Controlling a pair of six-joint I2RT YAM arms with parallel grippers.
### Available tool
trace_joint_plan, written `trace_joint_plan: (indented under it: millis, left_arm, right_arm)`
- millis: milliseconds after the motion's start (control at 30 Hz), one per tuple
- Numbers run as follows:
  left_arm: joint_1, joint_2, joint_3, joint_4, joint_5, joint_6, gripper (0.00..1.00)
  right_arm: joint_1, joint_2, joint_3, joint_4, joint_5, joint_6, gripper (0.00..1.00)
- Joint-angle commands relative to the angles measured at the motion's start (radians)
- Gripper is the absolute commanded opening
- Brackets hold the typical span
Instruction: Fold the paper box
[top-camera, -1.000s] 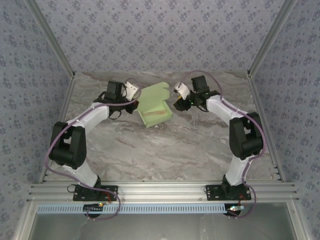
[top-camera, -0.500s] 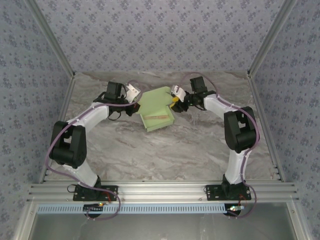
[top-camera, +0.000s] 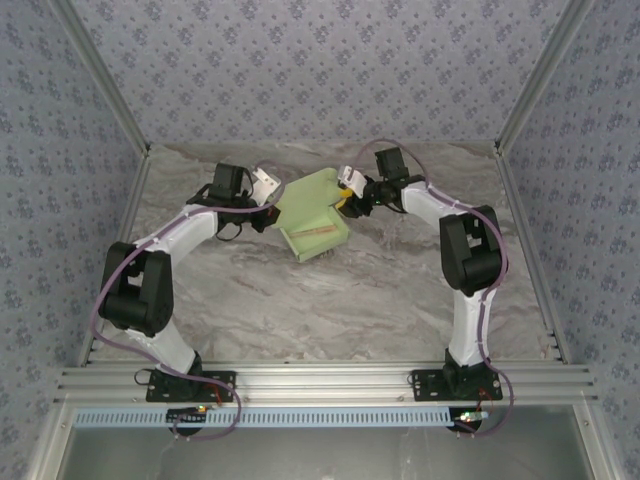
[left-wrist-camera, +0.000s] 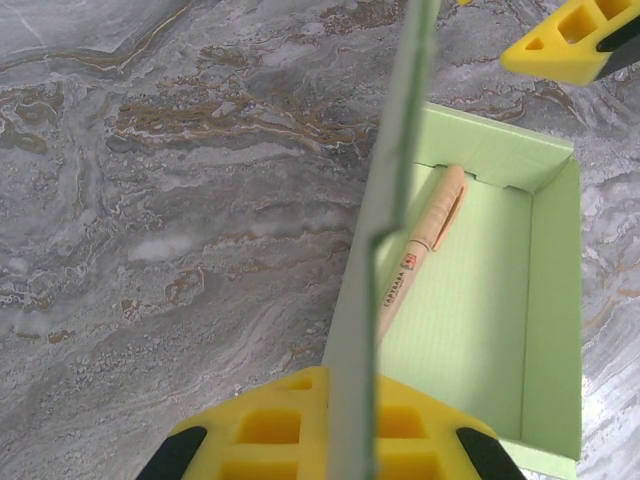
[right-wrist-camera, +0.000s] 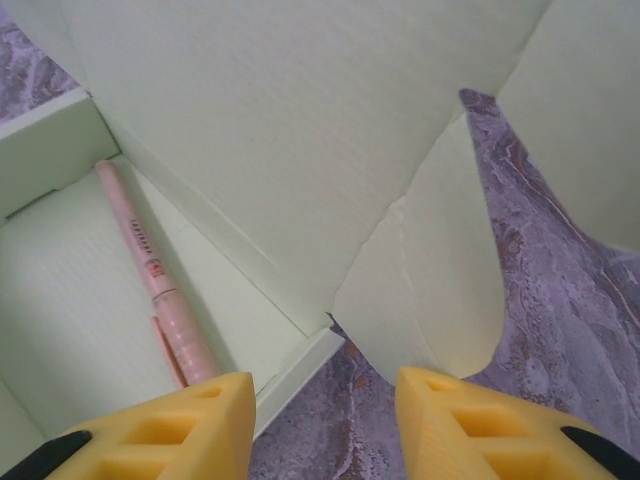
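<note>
Left claw (left-wrist-camera: 352, 405), fingers pressed together, is clamping the paper box (top-camera: 310, 205) by the end edge of its raised lid (left-wrist-camera: 400, 130). In the left wrist view the card is running edge-on straight away from the fingers and standing nearly upright. Right claw (right-wrist-camera: 325, 400) is hovering with its fingers apart and holding nothing, the gap between them pointing at the rounded side flap (right-wrist-camera: 430, 280) that is hanging from the lid's right end. The flap is lying directly ahead of the fingertips and just beyond them; whether it is touching them cannot be told. Outward from both claws, the box's open tray (left-wrist-camera: 470, 300) is sitting on the table (top-camera: 300, 320) toward its far middle, between the two claws. Its long axis is running roughly left to right in the top view, tilting slightly, and the lid is rising from the tray's far long side. A tan pen (left-wrist-camera: 415, 260) is lying inside the tray, along that long axis and close to the wall below the lid. Judged from this layout, the right arm is the nearer one to the loose flap. The coming move is likely depending on that flap being bent inward across the tray's short right end while the left claw is steadying the lid. The flap's fold line is running crosswise to the tray's long axis, so the push would need to come from the right.
</note>
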Motion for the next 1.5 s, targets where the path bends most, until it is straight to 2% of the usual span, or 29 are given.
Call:
trace_joint_plan:
  millis: [0,167,267,367,733,833,967,1300,1467]
  left_arm:
    - [0.003,0.004,0.034,-0.013,0.033,0.014,0.0]
    - [0.002,0.004,0.037,-0.014,0.026,0.013,0.0]
    - [0.003,0.004,0.039,-0.015,0.024,0.013,0.0]
    - [0.001,0.004,0.04,-0.013,0.021,0.01,0.0]
    - [0.001,-0.006,0.035,-0.018,0.012,0.013,0.0]
    - [0.001,-0.004,0.037,-0.018,0.013,0.01,0.0]
    - [0.001,-0.002,0.039,-0.016,0.012,0.007,0.0]
    - [0.001,-0.004,0.039,-0.015,0.008,0.001,0.0]
    - [0.001,-0.002,0.039,-0.012,0.002,-0.009,0.0]
  right_arm:
    - [-0.013,0.011,0.018,0.042,0.061,-0.006,0.43]
    - [-0.053,-0.028,-0.022,0.043,0.06,-0.003,0.43]
    - [-0.064,-0.033,-0.011,-0.02,-0.008,-0.033,0.43]
    - [-0.043,-0.01,0.034,-0.115,-0.046,-0.063,0.44]
    - [0.006,0.056,0.13,-0.105,-0.05,-0.062,0.44]
    - [0.007,0.074,0.164,-0.135,-0.048,-0.068,0.4]
    - [0.007,0.079,0.163,-0.153,-0.043,-0.07,0.25]
    - [0.025,0.09,0.15,-0.13,-0.037,-0.024,0.19]
    - [0.033,0.09,0.145,-0.107,0.01,0.043,0.17]
